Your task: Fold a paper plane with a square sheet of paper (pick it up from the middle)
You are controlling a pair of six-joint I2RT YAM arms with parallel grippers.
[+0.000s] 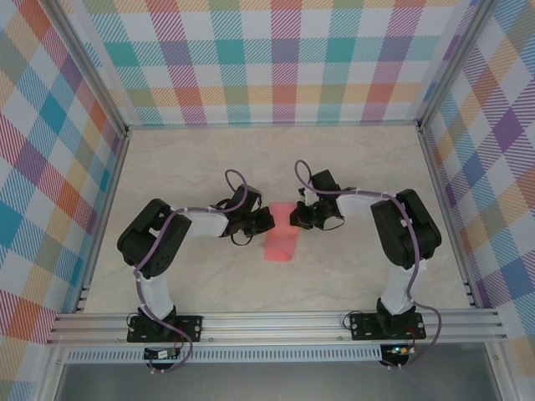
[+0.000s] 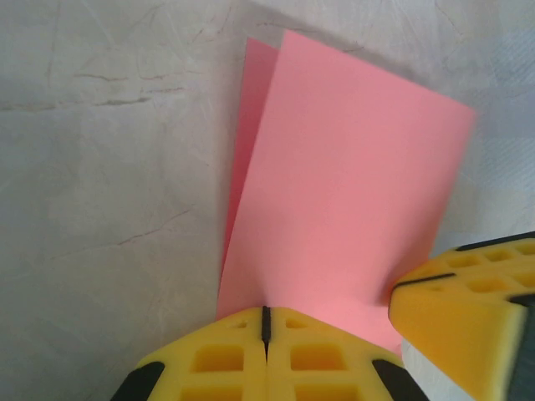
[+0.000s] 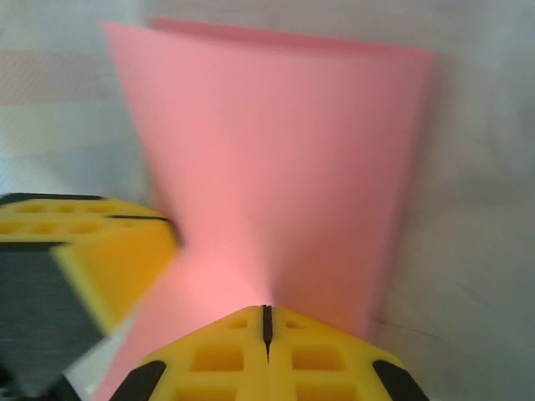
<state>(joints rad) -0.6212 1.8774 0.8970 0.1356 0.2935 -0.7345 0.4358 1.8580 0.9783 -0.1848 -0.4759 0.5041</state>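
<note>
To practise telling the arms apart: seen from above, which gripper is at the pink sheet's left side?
The left gripper, on the arm based bottom left; the right gripper meets the square sheet of paper from the opposite side.

Salmon-pink square sheet of paper (image 1: pixel 282 243); fingers (image 2: pixel 219 361) yellow, black-edged; table (image 1: pixel 351 167) pale marbled beige; walls (image 1: pixel 284 58) pastel plaid

Bare tabletop (image 1: pixel 209 159) open around, left fingers (image 2: pixel 226 359) and right fingers (image 3: pixel 226 359) crowding far end of paper (image 1: pixel 282 246)
</note>
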